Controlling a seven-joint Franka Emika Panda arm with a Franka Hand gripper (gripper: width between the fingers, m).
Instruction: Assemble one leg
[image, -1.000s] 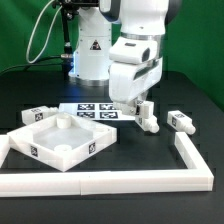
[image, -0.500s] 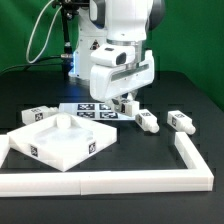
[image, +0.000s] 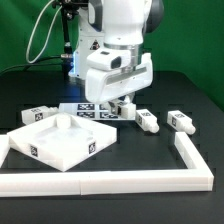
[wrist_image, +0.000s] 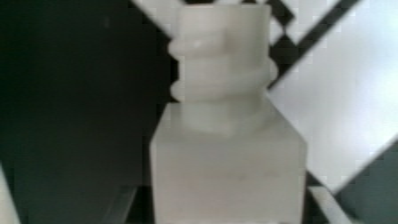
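On the black surface (image: 200, 105), toward the exterior view's left, lies the square panel (image: 60, 142), with the L-shaped border bar (image: 190, 168) along the near side and the exterior view's right. The arm (image: 125, 40) hangs straight down over the marker board (image: 88, 109). Its hand (image: 123, 103) is clenched on the leg (wrist_image: 222, 140), clear of the surface. The leg's long axis runs across the hand's reach, with the threaded end pointing out to the side. A loose peg (image: 147, 121) lies nearby.

No legible words or numbers, only a black triangular warning sign (image: 91, 46) on the white robot base (image: 80, 62)
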